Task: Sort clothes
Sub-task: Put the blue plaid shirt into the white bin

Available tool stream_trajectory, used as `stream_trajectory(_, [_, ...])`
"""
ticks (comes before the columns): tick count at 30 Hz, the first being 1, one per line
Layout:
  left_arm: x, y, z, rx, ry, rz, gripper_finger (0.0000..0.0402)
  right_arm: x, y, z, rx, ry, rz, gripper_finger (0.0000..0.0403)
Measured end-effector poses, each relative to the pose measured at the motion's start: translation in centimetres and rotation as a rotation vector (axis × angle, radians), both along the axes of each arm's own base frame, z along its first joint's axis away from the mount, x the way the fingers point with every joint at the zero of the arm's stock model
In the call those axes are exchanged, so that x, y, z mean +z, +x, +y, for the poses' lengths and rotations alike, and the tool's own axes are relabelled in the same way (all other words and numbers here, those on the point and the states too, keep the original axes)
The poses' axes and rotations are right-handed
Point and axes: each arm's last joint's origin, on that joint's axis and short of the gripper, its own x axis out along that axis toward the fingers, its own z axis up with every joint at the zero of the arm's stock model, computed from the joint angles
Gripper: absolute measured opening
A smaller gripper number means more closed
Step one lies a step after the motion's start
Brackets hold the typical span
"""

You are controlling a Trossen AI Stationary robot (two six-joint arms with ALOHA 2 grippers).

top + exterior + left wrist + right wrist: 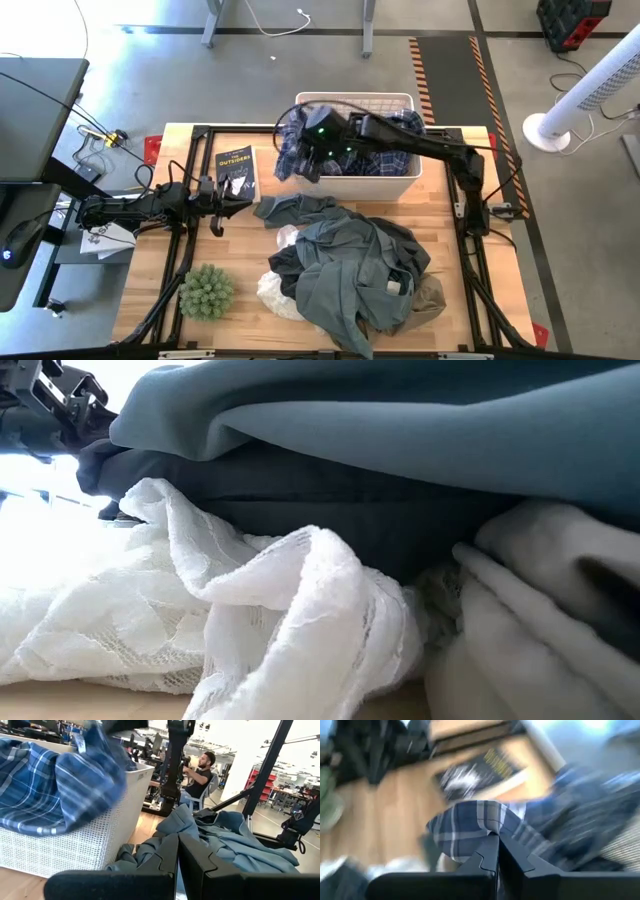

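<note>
Left gripper (216, 208) sits idle well above the bench's left side, between the book (235, 170) and the plant (206, 291); fingers (165, 860) pressed together, holding nothing.

Centre of the bench: the heap of clothes (350, 275). Grey-blue pieces drape on top in loose folds, one dark grey tongue (290, 208) trailing toward the book, white lace (250, 610) bunched at the front-left of the heap, and a khaki corner (430, 297) poking out at the right. Everything is overlapped and tangled.

Right gripper (312, 160) is over the basket's (400, 185) left end, at the bench's back edge. Its fingers (490, 855) are closed on a fold of the plaid shirt (290, 145). Blue-and-white check, crumpled, part inside the basket, part hanging over the left rim.

Risks, as I read it:
- Pinch is on one thin fold, so the shirt could slip free on a fast move.
- The overhanging part could slide off the rim onto the bench or the book if it is released here.
- The basket looks light, so dragging fabric over the wall may shift it.
- With the heap this tangled, the next pick likely lifts several garments at once.
</note>
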Motion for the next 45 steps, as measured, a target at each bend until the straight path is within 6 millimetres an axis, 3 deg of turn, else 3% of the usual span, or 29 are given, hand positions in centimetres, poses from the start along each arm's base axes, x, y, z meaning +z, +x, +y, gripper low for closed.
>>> stream_trajectory(5, [-0.1,0.0,0.0,0.0,-0.001,0.015,0.001,3.5,-2.9,-0.5,-0.236,-0.211,-0.014,0.0001])
stream_trajectory(10, [-0.2,0.0,0.0,-0.002,-0.02,0.015,0.001,4.1,-7.2,-0.8,-0.508,-0.467,0.295,0.0001])
stream_trajectory(12, [-0.2,0.0,0.0,-0.002,-0.02,0.015,0.001,3.5,-8.8,-1.2,-0.558,-0.456,0.425,0.0001])
stream_trajectory(16, [-0.2,0.0,0.0,-0.002,-0.021,0.015,0.001,2.0,-11.0,-2.0,-0.529,-0.264,0.636,0.0001])
stream_trajectory(22, [-0.2,0.0,0.0,0.011,-0.024,0.015,0.001,0.4,-11.4,-3.5,-0.536,-0.155,0.651,0.0001])
stream_trajectory(26, [-0.2,0.0,0.0,0.011,-0.024,0.015,0.001,-2.5,-12.7,-6.0,-0.716,-0.115,0.729,0.0001])
stream_trajectory(30, [-0.2,0.0,0.0,0.012,-0.024,0.014,0.001,-7.5,-13.7,-8.4,-0.805,-0.016,0.776,0.0001])
stream_trajectory(33, [-0.2,0.0,0.0,0.012,-0.024,0.014,0.001,-12.0,-13.3,-9.3,-0.691,0.111,0.702,0.0001])
stream_trajectory(37, [-0.2,0.0,0.1,0.017,-0.02,0.014,0.001,-16.6,-12.2,-9.4,-0.501,0.258,0.475,0.0001])
stream_trajectory(41, [-0.2,0.0,0.1,0.018,-0.02,0.015,0.001,-18.6,-11.6,-9.2,-0.373,0.332,0.309,0.0])
stream_trajectory(45, [-0.2,0.0,0.1,0.018,-0.019,0.015,0.001,-17.4,-11.9,-9.2,-0.412,0.301,0.371,0.0])
